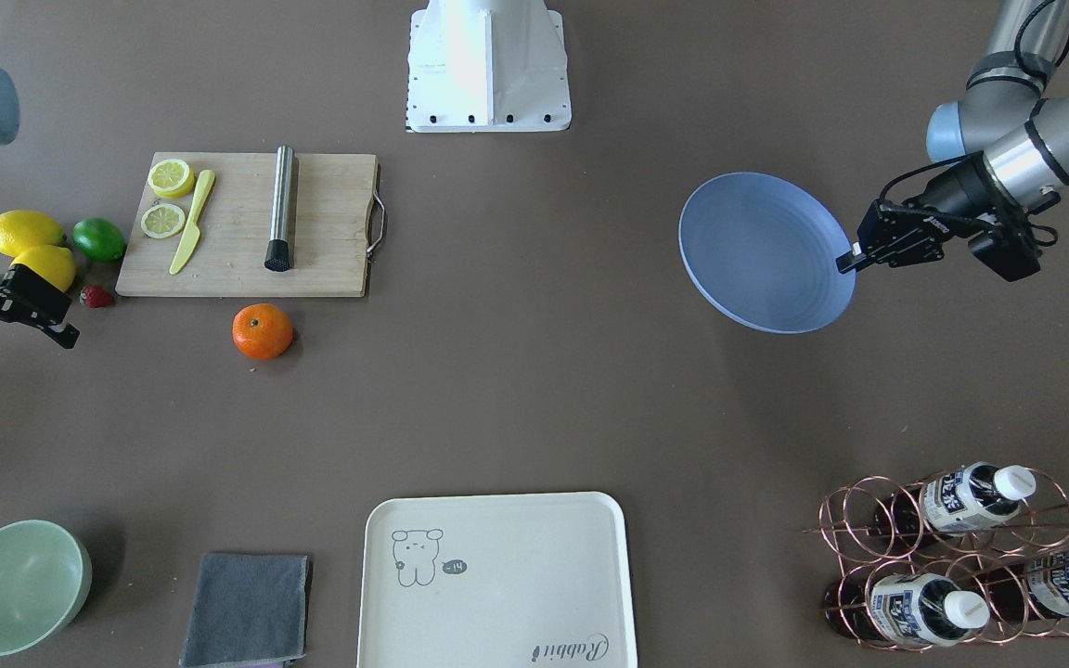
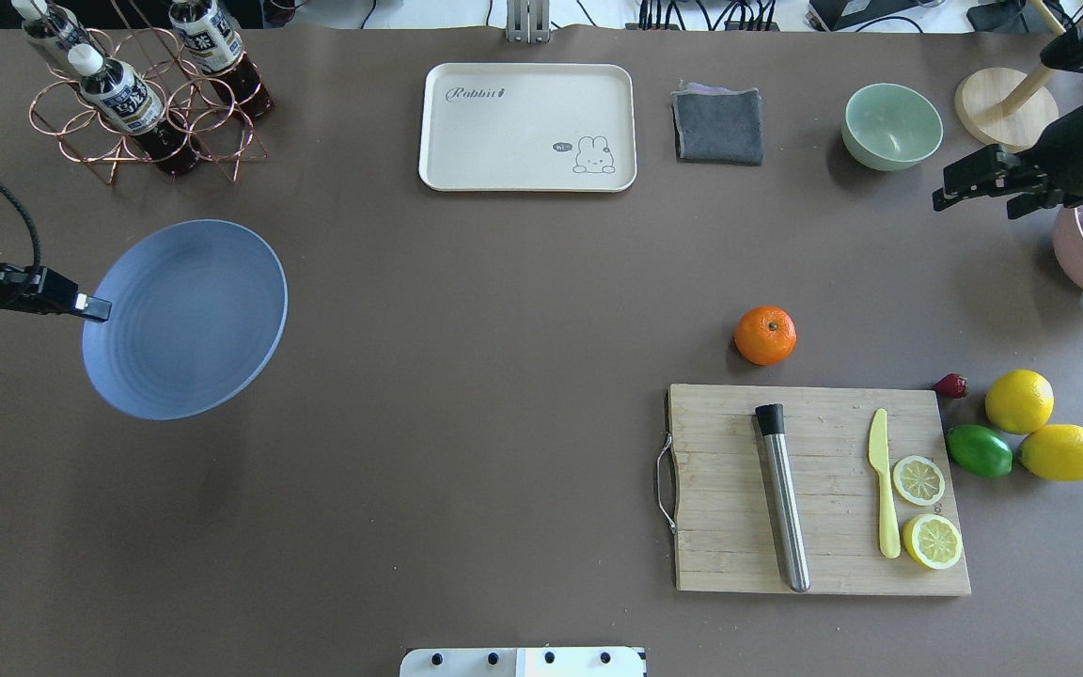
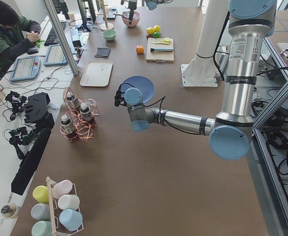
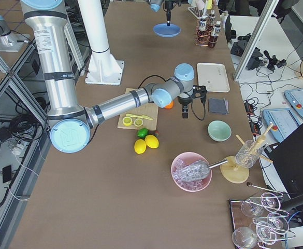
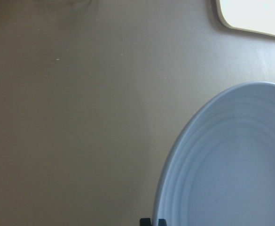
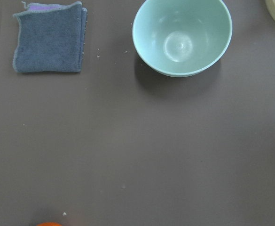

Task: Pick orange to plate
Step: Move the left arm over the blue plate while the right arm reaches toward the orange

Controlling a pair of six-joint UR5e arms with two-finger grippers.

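The orange (image 1: 263, 331) lies on the brown table just off the front edge of the wooden cutting board (image 1: 247, 225); it shows again as the orange (image 2: 765, 335). My left gripper (image 1: 845, 263) is shut on the rim of the blue-grey plate (image 1: 762, 250), which hangs tilted above the table at the robot's far left. In the left wrist view the plate (image 5: 231, 165) fills the lower right. My right gripper (image 1: 29, 341) hovers open and empty to the side of the orange, near the lemons. Only a sliver of the orange (image 6: 49, 224) reaches the right wrist view.
The board carries a steel tube (image 1: 281, 208), a yellow knife (image 1: 192, 222) and lemon slices. Two lemons (image 1: 26, 232), a lime (image 1: 99, 238) and a strawberry (image 1: 96, 296) lie beside it. A cream tray (image 1: 495, 580), grey cloth (image 1: 247, 610), green bowl (image 1: 17, 586) and bottle rack (image 1: 961, 557) line the far side.
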